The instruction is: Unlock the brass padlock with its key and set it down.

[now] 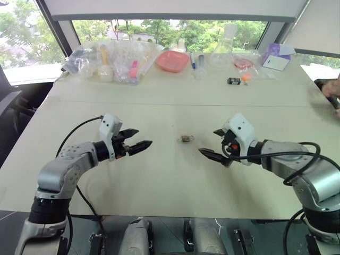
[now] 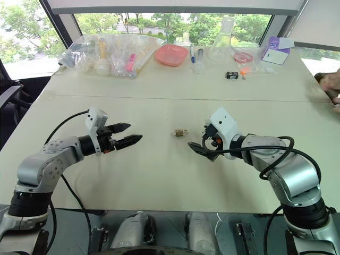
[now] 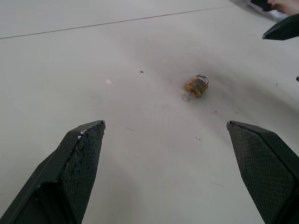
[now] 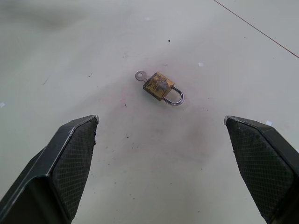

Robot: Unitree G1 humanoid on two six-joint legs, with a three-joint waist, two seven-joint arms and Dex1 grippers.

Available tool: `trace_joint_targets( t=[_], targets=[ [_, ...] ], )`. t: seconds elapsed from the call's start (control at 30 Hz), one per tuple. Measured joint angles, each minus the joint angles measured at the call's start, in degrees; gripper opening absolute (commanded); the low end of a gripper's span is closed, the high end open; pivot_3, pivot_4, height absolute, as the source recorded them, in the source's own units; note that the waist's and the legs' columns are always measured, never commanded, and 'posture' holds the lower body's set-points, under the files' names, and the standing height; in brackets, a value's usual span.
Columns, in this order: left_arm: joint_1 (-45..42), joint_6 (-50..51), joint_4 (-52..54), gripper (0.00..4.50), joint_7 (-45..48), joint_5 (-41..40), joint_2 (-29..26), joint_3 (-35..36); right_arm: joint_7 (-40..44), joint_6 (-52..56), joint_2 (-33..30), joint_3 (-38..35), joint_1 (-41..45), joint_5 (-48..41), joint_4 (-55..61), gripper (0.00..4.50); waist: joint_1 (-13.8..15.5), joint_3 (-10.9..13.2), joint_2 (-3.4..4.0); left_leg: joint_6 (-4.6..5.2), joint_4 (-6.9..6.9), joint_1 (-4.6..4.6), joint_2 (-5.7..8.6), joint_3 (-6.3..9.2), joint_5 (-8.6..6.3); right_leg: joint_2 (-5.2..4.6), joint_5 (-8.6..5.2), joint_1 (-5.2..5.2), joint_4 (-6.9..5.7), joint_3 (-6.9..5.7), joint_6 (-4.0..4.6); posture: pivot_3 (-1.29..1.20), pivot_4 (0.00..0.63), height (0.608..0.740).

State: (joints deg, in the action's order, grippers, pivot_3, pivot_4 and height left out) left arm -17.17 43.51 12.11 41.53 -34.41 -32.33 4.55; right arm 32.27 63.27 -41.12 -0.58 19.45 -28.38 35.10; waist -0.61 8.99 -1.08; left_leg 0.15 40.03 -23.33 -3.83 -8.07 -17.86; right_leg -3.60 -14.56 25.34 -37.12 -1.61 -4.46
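The table (image 1: 159, 180) is the landmark: a broad pale top running from the near edge to the window, bare in its near half apart from 1 small item.

Along the table's far edge sits a row of clutter, well apart from the work: clear plastic bags (image 1: 114, 61), a pink tray (image 1: 172, 60), a glass flask (image 1: 223, 50), a purple-and-white box (image 1: 276, 57) and a small black box (image 1: 234, 81) with an orange bit beside it. I judge these are parked there to keep the middle free. At the table's far right edge a person's hand (image 1: 332, 93) rests.

Over the table's near half, the left gripper (image 1: 139, 139) and right gripper (image 1: 212, 143) point toward each other across the middle, both held above the surface. Each has its 2 fingers spread wide and grips nothing; both wrist views show bare tabletop between the fingers. That facing, open stance looks like a ready pose, 1 arm to steady the lock and 1 to work the key.

On the table's middle, between the 2 grippers and touching neither, lies the padlock (image 4: 160, 87), flat on its side. Its shackle (image 4: 176, 97) looks seated in the body, so I judge it is locked. The key (image 4: 140, 74) shows as a small ring at the end opposite the shackle, apparently in the keyhole.

No readable writing or brand shows on the padlock or the boxes.
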Motion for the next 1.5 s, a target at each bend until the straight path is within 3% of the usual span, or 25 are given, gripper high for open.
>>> trace_joint_targets(
  t=[0.67, 0.83, 1.1, 1.3, 1.5],
  targets=[
    [-0.60, -1.04, -0.50, 4.31, 1.35, 1.35, -0.33, -0.34, 1.31, -1.49, -3.05, 2.00, 1.60, 0.30, -0.05, 4.50, 0.00, 0.00, 0.00, 0.00, 0.00, 0.00, 0.00, 0.02, 0.00, 0.00, 0.00, -0.01, 0.00, -0.03, 0.00, 0.00, 0.150, 0.733],
    [-2.23, -5.17, -3.75, 4.31, 7.79, 5.69, -6.51, -5.12, 5.47, -6.66, -9.48, 6.63, 4.62, 3.97, -1.29, 4.50, -0.02, 0.01, 0.01, 0.00, 0.00, 0.00, 0.01, 0.02, 0.00, 0.01, -0.01, 0.01, 0.01, -0.06, 0.01, 0.00, 0.150, 0.733],
    [-14.66, -5.80, -11.17, 4.31, 21.53, 5.94, -12.00, -6.04, 18.15, -17.06, -8.22, 19.02, 19.68, 10.37, -17.14, 4.50, -0.07, 0.02, 0.02, -0.08, -0.02, -0.04, 0.01, -0.01, 0.05, 0.02, -0.03, 0.04, 0.03, -0.08, -0.02, 0.00, 0.150, 0.733],
    [-12.49, -4.14, -8.34, 4.31, 21.34, 5.32, -10.18, -6.30, 24.22, -25.81, -0.81, 27.27, 23.98, 17.52, -35.24, 4.50, -0.09, 0.06, 0.04, -0.21, 0.03, -0.09, 0.01, -0.07, 0.12, 0.00, -0.03, 0.06, 0.02, -0.07, -0.03, 0.00, 0.150, 0.733],
    [-6.87, -1.57, -3.15, 4.31, 18.23, 3.65, -9.11, -5.38, 26.88, -36.35, 6.50, 28.57, 30.53, 23.84, -51.26, 4.50, -0.37, 0.06, 0.05, -0.24, 0.02, -0.07, -0.02, -0.05, 0.14, 0.02, -0.02, 0.07, -0.03, -0.08, -0.04, 0.00, 0.150, 0.733]
  ],
)
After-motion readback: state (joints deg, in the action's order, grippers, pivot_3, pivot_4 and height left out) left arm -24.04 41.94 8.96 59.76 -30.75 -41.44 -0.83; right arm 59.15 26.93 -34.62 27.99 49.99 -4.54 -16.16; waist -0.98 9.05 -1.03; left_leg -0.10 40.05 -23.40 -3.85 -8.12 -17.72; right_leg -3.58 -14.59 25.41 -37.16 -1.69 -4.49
